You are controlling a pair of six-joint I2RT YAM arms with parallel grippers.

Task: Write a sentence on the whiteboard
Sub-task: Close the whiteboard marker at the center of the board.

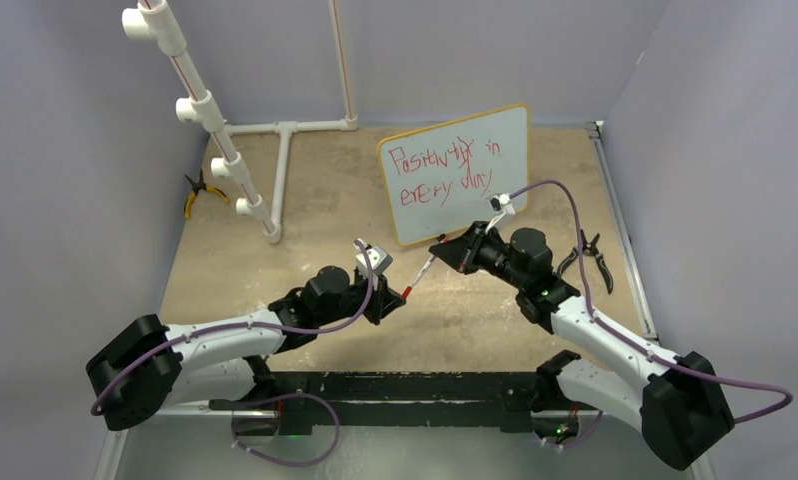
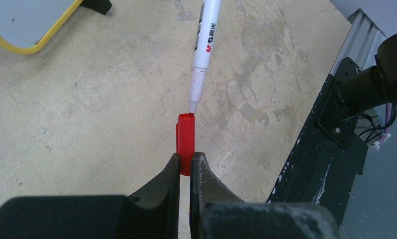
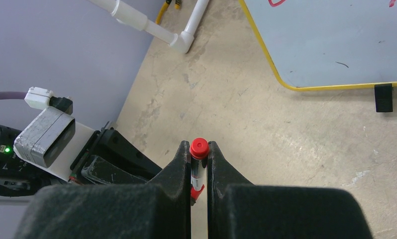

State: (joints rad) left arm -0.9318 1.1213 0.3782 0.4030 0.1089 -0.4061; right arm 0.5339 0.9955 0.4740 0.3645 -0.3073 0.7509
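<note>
**Marker tip at the cap's mouth, board already lettered**

Upper centre of the top view, there's the whiteboard (image 1: 510, 165) on the worktop (image 1: 275, 250). The sentence (image 1: 430, 160) runs in thin red scrawl over two lines, roughly "Positivity in every day", and the end of the first word is a tangle that is hard to read.

In the left wrist view, the marker (image 2: 206, 35) barrel reads "M&G" with two Chinese characters. Its tip sits right at the open mouth of the red cap (image 2: 185, 137); I can't tell whether they touch. The left end effector (image 2: 185, 162) is pinching that cap. The right end effector (image 3: 199, 149) is clamped on the marker, with mostly the red rear end showing.

Both wrist views cut the board down to a yellow-framed corner. Bare worktop lies between the arms and the board. Black pliers (image 1: 595, 260) lie at the right, and yellow-handled pliers (image 1: 197, 192) lie at the left beside the white pipe frame (image 1: 215, 110).
</note>
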